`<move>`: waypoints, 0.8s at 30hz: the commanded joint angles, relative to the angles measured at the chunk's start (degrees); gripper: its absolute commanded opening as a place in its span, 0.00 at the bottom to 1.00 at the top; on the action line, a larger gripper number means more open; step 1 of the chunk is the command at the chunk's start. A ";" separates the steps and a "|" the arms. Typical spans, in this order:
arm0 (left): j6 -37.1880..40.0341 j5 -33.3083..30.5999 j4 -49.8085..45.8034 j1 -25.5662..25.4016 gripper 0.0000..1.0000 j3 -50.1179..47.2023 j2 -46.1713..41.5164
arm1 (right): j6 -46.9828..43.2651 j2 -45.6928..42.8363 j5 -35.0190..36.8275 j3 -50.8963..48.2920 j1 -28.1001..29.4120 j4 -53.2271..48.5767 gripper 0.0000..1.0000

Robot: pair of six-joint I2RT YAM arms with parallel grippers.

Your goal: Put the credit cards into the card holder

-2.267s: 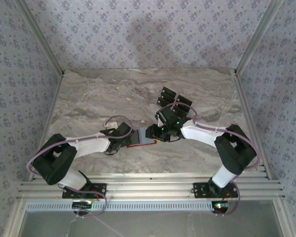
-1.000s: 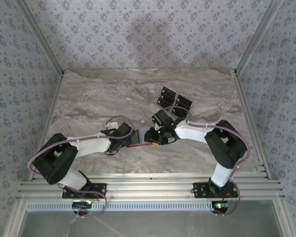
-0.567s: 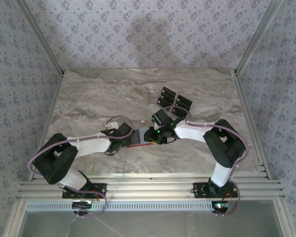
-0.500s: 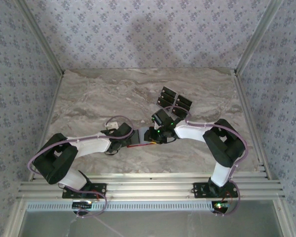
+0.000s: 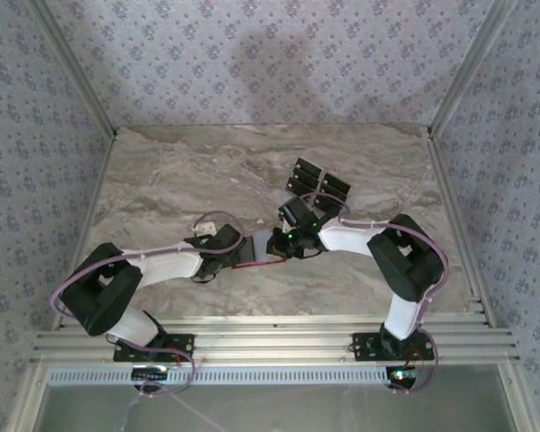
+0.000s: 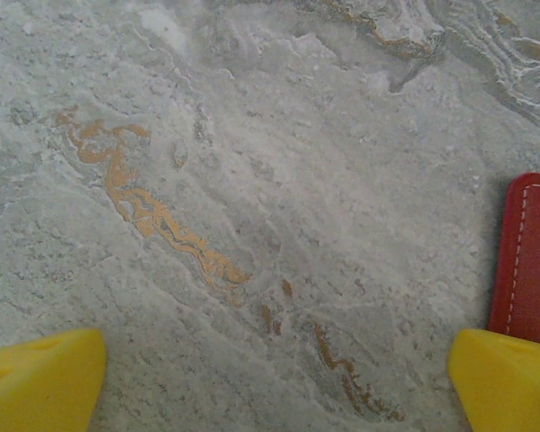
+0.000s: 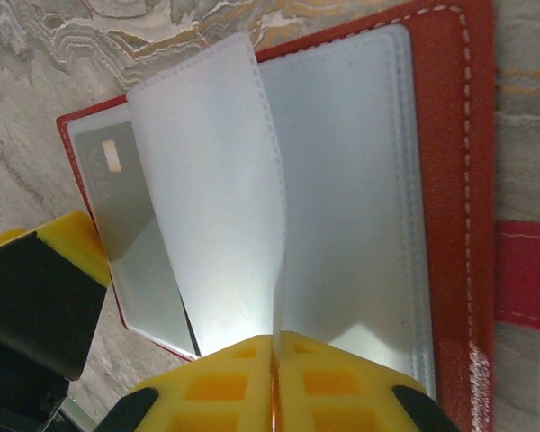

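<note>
The card holder [image 5: 259, 256] lies open on the marble between the two grippers, red with pale translucent sleeves [image 7: 342, 180]. My right gripper [image 7: 274, 340] is shut on the edge of one sleeve [image 7: 216, 198] and holds it lifted off the others. Under the sleeves at the left lies a grey card with a small light chip [image 7: 117, 171]. Black credit cards [image 5: 319, 184] lie in a group on the table behind the right gripper [image 5: 284, 245]. My left gripper [image 6: 279, 382] is open over bare marble, its right fingertip [image 6: 508, 378] at the card holder's red edge [image 6: 531, 261].
The marble table [image 5: 180, 180] has free room to the left and at the back. Metal frame posts [image 5: 450, 99] and patterned walls close in the sides. A red snap tab [image 7: 526, 265] sticks out from the card holder's right side.
My right gripper has closed on the translucent sleeve, and the right arm's elbow has drawn in to the left. The left arm has stayed put.
</note>
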 commanded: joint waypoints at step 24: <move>1.45 -0.12 -10.12 4.89 0.99 -0.76 -18.49 | -3.16 12.17 -2.90 18.50 8.23 -4.04 0.47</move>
